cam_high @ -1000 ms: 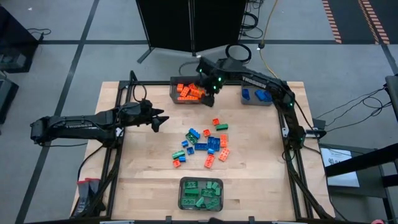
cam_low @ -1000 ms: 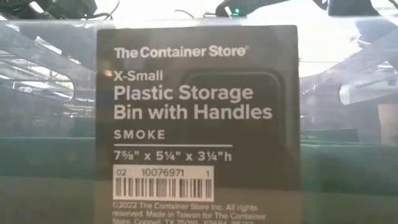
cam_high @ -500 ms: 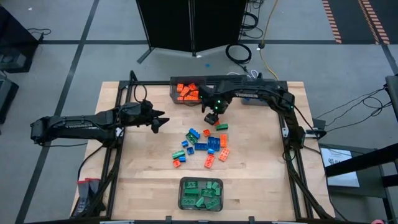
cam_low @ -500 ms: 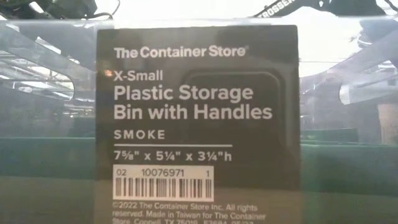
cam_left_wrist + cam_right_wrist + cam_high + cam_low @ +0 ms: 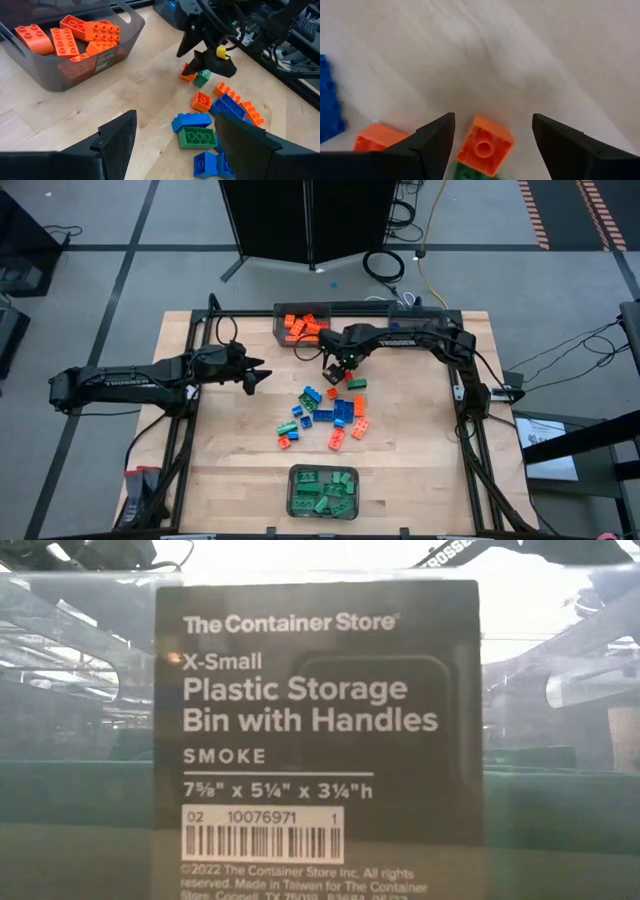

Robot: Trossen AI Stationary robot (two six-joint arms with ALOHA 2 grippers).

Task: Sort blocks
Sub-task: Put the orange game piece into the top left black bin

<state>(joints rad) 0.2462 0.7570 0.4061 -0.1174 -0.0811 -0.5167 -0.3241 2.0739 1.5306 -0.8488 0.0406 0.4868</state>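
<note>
My right gripper (image 5: 334, 370) hangs just above centre in the overhead frame, at the upper edge of the loose pile of blocks (image 5: 328, 414) on the wooden table (image 5: 220, 450). Its fingers stand spread with nothing between them; through my own wrist camera a small orange block (image 5: 484, 145) sits in the gap, low in the frame, not touched by either finger. Under it only a sliver of a green block (image 5: 470, 174) shows, cut off by the frame's bottom edge. Another orange block (image 5: 376, 139) is half hidden behind my finger at lower left, and a blue block (image 5: 329, 105) is clipped by the left edge.

My left gripper (image 5: 256, 374) waits at centre left of the overhead frame, fingers parted and empty, pointed toward the pile.

The bin of orange blocks (image 5: 302, 328) stands at top centre, the bin of green blocks (image 5: 322, 490) at bottom centre. My right arm lies across the upper right, so the bin there (image 5: 412, 336) is mostly covered and I cannot make out its contents.

The table-level camera is almost wholly blocked by a bin label (image 5: 318, 740); only scraps of arm show along its top edge.
</note>
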